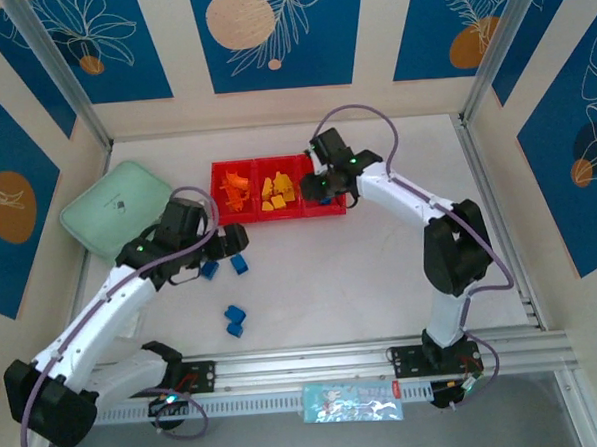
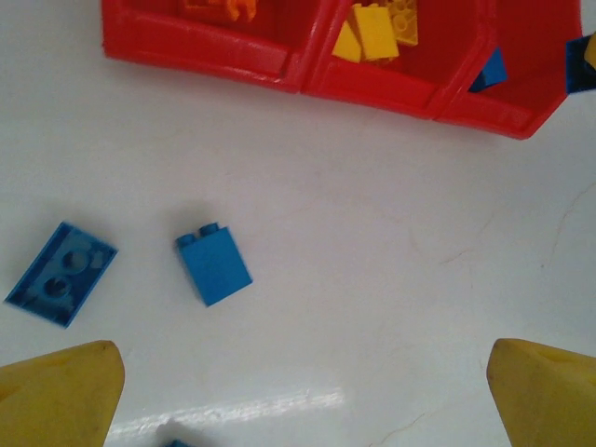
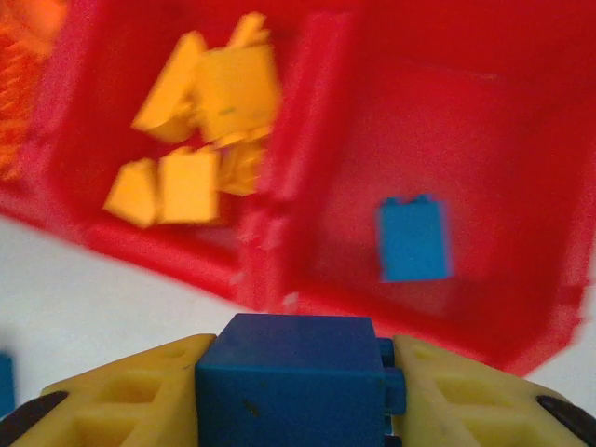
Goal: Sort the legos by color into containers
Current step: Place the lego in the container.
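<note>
White table, blue-patterned walls. Left gripper hangs wide open and empty over loose blue bricks. Right gripper pinches a blue brick by its studded top and underside at the right compartment of the red tray. It looks light, rigid and slick, so I'd grip it squarely.

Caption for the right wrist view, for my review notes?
Right pincer grips a blue brick before the red tray's right compartment, where another blue brick lies; yellow bricks sit next door.
</note>
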Motion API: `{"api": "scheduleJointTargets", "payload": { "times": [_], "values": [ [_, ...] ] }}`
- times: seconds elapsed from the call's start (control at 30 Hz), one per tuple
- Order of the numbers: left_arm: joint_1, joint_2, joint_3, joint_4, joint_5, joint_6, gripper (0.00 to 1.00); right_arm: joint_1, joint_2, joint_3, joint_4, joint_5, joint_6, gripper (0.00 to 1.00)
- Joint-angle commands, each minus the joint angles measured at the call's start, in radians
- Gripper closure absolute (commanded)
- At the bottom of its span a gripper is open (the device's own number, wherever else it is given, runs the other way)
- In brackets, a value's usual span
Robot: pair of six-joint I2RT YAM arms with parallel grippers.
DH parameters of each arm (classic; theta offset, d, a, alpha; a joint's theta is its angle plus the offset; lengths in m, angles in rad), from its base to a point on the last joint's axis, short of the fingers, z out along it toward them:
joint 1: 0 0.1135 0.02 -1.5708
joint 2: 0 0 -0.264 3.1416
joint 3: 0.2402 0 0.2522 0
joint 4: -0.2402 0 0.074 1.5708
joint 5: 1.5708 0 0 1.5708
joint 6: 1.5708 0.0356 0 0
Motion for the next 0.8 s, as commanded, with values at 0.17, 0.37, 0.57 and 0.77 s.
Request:
{"api": "scheduleJointTargets", "payload": {
  "times": [0.17,0.37,0.57,0.77],
  "values": [
    [0.02,0.09,0.074,0.105,0.024,0.035,0.01,-0.076,0.224,0.251,-0.016,0.052,-0.015,0.52],
    [0.034,0.118,0.087,0.105,0.027,0.036,0.01,-0.087,0.317,0.373,-0.065,0.06,-0.038,0.42],
    [0.04,0.109,0.086,0.108,0.068,0.029,0.01,-0.057,0.201,0.279,-0.041,0.032,-0.032,0.34],
    [0.043,0.034,0.076,0.035,0.042,0.031,0.01,0.057,0.062,0.107,-0.016,0.015,-0.001,0.32]
  ]
}}
